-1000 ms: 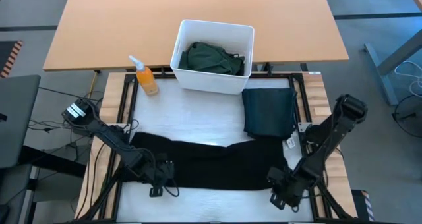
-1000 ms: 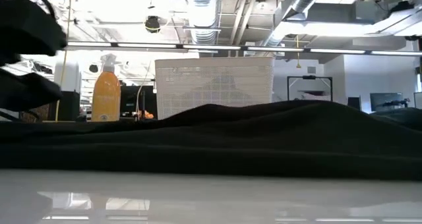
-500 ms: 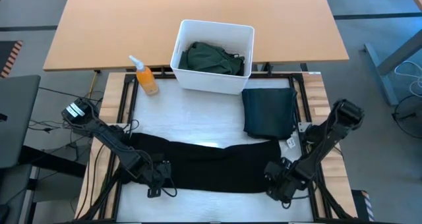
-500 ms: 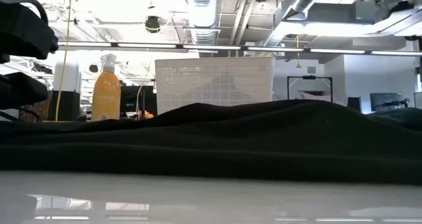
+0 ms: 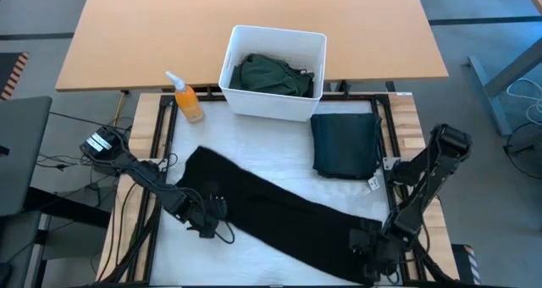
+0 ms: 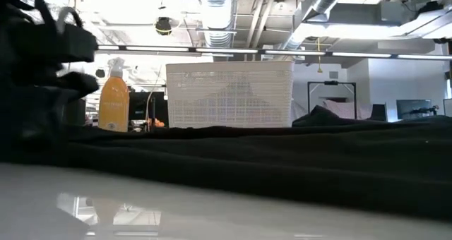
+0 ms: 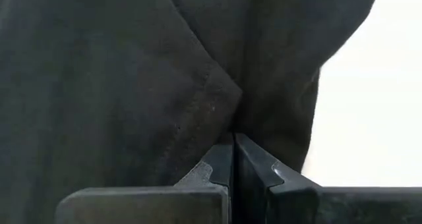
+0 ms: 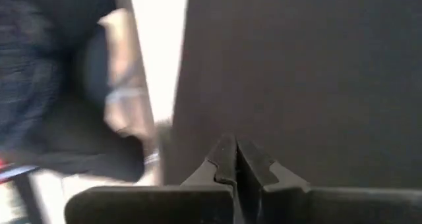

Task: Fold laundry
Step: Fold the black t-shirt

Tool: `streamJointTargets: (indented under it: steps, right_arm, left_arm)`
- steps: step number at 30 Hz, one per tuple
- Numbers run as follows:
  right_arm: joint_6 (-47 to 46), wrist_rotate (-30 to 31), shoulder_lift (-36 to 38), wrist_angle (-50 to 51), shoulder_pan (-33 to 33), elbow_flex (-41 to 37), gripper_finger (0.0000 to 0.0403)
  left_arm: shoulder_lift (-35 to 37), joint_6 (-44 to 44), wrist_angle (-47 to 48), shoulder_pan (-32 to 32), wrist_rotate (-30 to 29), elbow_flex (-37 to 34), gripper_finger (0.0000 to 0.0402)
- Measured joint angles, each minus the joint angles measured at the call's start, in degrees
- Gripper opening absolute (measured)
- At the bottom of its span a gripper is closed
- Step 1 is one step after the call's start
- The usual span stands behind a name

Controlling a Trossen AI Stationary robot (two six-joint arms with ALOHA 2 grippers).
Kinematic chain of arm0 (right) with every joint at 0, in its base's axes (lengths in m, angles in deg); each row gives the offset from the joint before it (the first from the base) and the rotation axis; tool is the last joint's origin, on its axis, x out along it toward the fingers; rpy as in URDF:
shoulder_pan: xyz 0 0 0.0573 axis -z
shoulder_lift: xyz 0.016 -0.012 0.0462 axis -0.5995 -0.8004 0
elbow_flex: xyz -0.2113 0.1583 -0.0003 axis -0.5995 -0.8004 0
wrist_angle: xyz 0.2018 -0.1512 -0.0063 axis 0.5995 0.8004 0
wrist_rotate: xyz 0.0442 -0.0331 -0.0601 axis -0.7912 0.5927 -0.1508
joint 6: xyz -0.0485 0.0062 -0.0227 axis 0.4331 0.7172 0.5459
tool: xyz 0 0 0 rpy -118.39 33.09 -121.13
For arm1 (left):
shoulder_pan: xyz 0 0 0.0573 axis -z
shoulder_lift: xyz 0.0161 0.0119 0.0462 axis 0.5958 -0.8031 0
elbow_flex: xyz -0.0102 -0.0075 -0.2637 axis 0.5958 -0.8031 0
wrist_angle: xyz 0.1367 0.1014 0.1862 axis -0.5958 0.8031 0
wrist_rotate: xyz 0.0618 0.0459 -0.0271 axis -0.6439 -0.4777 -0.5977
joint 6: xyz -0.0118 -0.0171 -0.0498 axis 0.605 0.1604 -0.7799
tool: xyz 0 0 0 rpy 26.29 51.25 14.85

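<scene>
Left gripper (image 5: 206,213): low at the table's left front, fingers (image 7: 224,159) pressed together on a fold of the black trousers (image 5: 271,216), pinching the cloth at the garment's near-left end. Right gripper (image 5: 366,241): down at the table's right front corner, fingers (image 8: 231,159) also pressed together, nipping the trousers' other end. Black trousers: one long dark band lying on the white tabletop (image 5: 254,157), running on a slant from the left-middle of the table down to the right front corner, stretched between the two grippers; from table height they show as a low dark ridge (image 6: 268,162) across the whole width. Folded dark garment (image 5: 345,144): a neat rectangle at the table's right rear, apart from the trousers. White bin (image 5: 273,72): at the table's rear centre, dark green garment (image 5: 273,74) bundled inside it. Orange spray bottle (image 5: 186,100): just left of the bin, upright in the level view.
</scene>
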Motion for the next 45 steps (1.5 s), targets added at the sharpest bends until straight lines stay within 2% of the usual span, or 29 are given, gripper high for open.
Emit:
streamJointTargets:
  steps: [4,7,12,20,24,28,32,36,39,43,45]
  right_arm:
    - [-1.65,8.13,3.69,13.37,0.09,0.24,0.002]
    - [-2.71,9.21,3.12,20.33,0.26,0.0,0.002]
    - [-1.56,8.8,-0.29,17.82,-0.5,0.11,0.002]
    - [-5.73,2.57,-7.51,14.95,-4.75,0.45,0.002]
    - [-7.87,-1.44,-7.42,15.11,-7.71,0.4,0.002]
    - [-10.24,-1.14,-3.31,17.98,-9.99,-0.04,0.002]
    - [-10.3,8.36,1.22,20.48,-11.37,0.1,0.002]
    - [-3.88,19.08,3.04,18.87,-11.73,0.07,0.002]
    - [3.41,24.23,2.33,16.1,-11.09,0.09,0.002]
    - [15.24,26.75,-0.49,8.44,-7.72,0.07,0.002]
    - [21.92,26.89,-2.31,4.12,-5.18,0.07,0.002]
  left_arm:
    - [-0.11,5.11,0.47,-3.25,-4.57,-0.16,0.0002]
    - [-0.13,5.94,1.59,-6.05,-7.04,-0.19,0.0002]
    - [-0.13,3.39,1.82,-10.47,-9.8,-0.19,0.0002]
    - [-0.11,4.88,1.75,-14.44,-10.15,1.01,0.0002]
    - [0.48,8.54,7.77,-14.46,-12.04,7.19,0.0002]
    - [2.13,11.76,19.78,-14.46,-12.89,15.78,0.0002]
    - [5.55,10.02,27.85,-14.67,-13.15,20.2,0.0002]
    - [9.85,2.4,27.95,-15.59,-12.67,15.7,0.0002]
    - [11.54,-3.85,27.2,-15.99,-10.7,9.31,0.0002]
    - [12.26,-9.07,23.26,-16.6,-4.96,0.19,0.0002]
    - [12.24,-11.64,21.74,-16.72,-6.53,-3.16,0.0002]
